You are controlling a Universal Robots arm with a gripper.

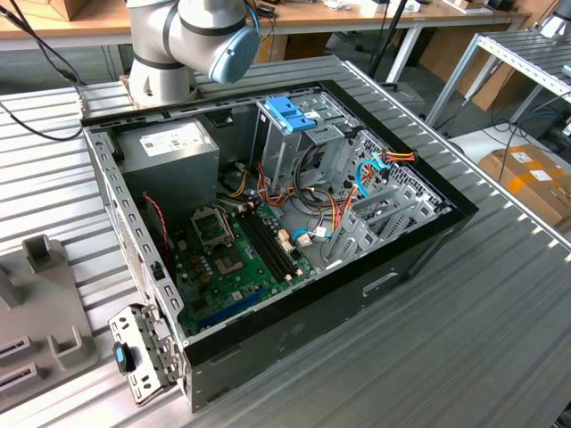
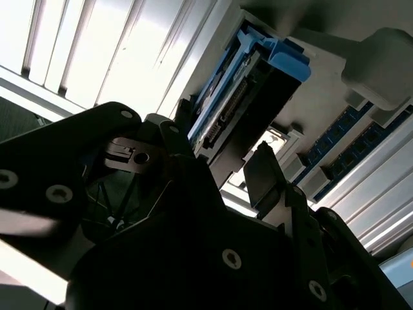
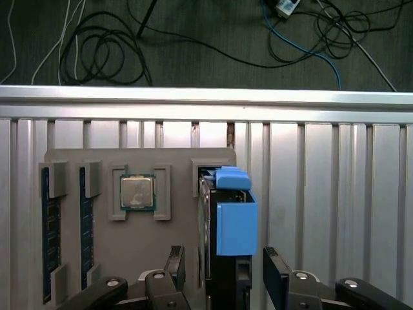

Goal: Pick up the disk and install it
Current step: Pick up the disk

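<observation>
Exterior view: even, diffuse room light, with soft shade inside the computer case (image 1: 357, 299). Second wrist view: strong glare bleaches the ribbed bench (image 2: 110, 51); the hand (image 2: 214, 145) reads as a near-black silhouette. First wrist view: bench slats bright, floor (image 3: 213, 74) beyond them dim.

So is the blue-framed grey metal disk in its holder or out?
In: the disk stands on edge in the grey holder, between the open gripper.

Disk (image 3: 235, 226) upright in tray (image 3: 103, 248) slot, hand (image 3: 226, 266) astride it, chip (image 3: 137, 192) beside.
</observation>
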